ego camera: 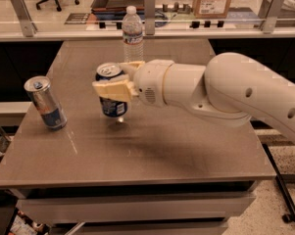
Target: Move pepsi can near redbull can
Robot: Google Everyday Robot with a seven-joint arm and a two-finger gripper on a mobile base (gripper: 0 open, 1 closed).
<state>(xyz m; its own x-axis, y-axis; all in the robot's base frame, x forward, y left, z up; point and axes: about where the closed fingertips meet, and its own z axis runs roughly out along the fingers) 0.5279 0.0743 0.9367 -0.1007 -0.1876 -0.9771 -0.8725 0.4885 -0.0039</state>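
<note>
Wide pepsi can (112,106): dark blue body with white markings, silver top. Upright, clamped at mid-height by the gripper (110,80), over the middle of the table (186,151). Contact of base with surface: none.

Slim redbull can (45,103): silver upper body, blue lower part with some red, silver top. Standing free near the table edge at the left of the view, apart from the pepsi can.

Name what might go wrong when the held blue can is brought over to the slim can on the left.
1. The redbull can is slim and stands close to the left edge of the table. A bump from the pepsi can or the gripper, shut on it at mid-table, could tip it or push it off.
2. The water bottle stands just behind the gripper, and a careless sweep might clip it.
</note>
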